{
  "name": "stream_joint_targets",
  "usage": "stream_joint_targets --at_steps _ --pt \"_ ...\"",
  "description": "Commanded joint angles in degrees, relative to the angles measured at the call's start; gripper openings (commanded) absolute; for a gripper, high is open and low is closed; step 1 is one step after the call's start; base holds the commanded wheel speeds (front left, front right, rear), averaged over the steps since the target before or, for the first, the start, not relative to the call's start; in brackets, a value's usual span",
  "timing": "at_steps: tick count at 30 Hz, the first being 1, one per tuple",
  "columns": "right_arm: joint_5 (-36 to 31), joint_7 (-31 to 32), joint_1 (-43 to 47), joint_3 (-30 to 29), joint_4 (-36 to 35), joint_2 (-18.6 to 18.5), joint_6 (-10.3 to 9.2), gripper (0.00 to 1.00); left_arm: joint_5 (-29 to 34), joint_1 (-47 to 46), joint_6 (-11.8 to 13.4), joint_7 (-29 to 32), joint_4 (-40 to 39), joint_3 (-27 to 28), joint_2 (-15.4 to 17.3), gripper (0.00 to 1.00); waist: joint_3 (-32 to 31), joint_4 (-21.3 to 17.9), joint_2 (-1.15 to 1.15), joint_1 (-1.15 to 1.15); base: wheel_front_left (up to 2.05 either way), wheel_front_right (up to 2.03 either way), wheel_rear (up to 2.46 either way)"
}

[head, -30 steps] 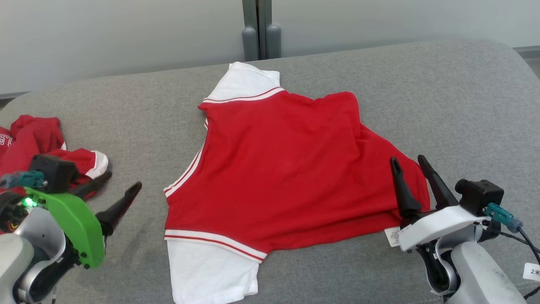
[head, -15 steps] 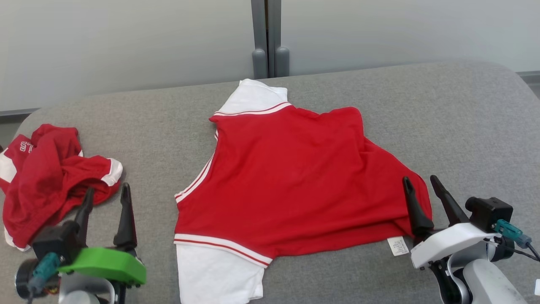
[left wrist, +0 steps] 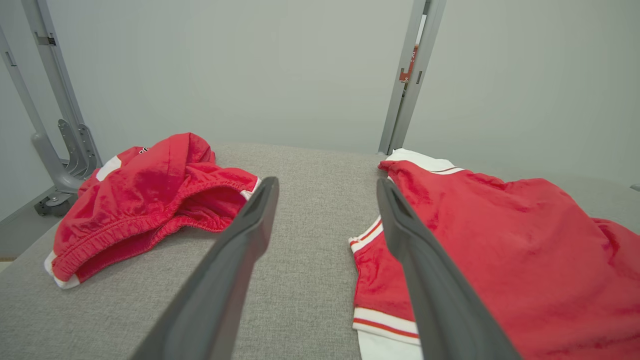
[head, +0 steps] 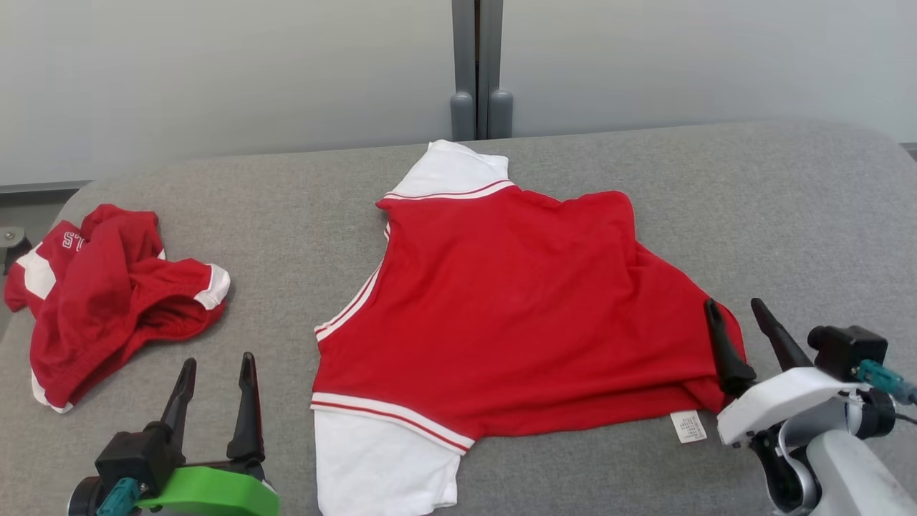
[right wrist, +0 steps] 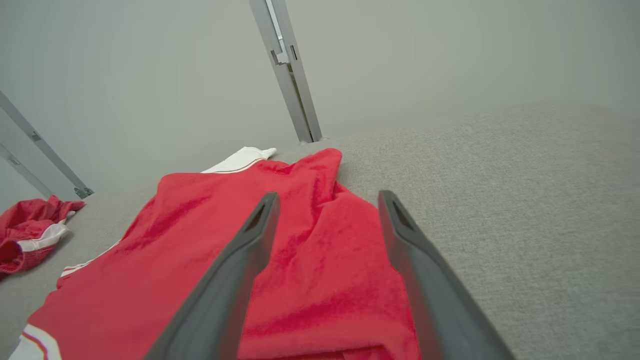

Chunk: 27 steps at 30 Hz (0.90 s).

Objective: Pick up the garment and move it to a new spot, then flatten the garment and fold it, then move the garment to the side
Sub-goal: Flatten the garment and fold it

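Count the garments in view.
2. A red-and-white shirt lies spread in the middle of the grey surface. Crumpled red shorts sit at its left end. More could be hidden under the folds.

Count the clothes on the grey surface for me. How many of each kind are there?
Red-and-white shirt: 1
Crumpled red shorts: 1
Total: 2

The head camera turns, so the whole scene now sits lower and further right in its view. The left gripper point(head: 218, 360), a second ago tilted beside the crumpled red garment point(head: 107, 287), now stands upright, clear of it. The right gripper point(head: 732, 304) no longer overlaps the red jersey point(head: 516, 308)'s white label point(head: 689, 426)
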Motion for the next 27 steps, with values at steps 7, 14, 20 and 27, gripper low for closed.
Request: stream_joint_targets --at_steps 7,14,20,27 --pt "1.5 13.1 -7.5 -0.9 8.9 -2.9 -0.05 1.00 3.9 -0.9 -4.2 -0.2 2.4 2.5 -3.3 1.00 0.5 1.2 0.00 0.00 0.00 0.00 0.00" --pt "1.6 28.7 -14.6 -4.9 20.8 -4.3 -0.05 1.00 5.8 -2.2 -7.0 -0.2 4.6 5.0 -6.1 1.00 1.9 3.9 0.00 0.00 0.00 0.00 0.00" --pt "1.1 33.6 -17.1 -6.2 26.4 -3.8 -0.06 0.90 6.8 -3.2 -8.6 -0.2 6.3 6.6 -7.3 1.00 2.6 5.4 0.00 0.00 0.00 0.00 0.00" --pt "-1.1 31.9 -19.4 -7.3 30.5 -3.4 -0.05 0.00 8.0 -4.0 -9.7 -0.2 7.5 8.0 -8.3 1.00 3.1 6.7 0.00 0.00 0.00 0.00 0.00"
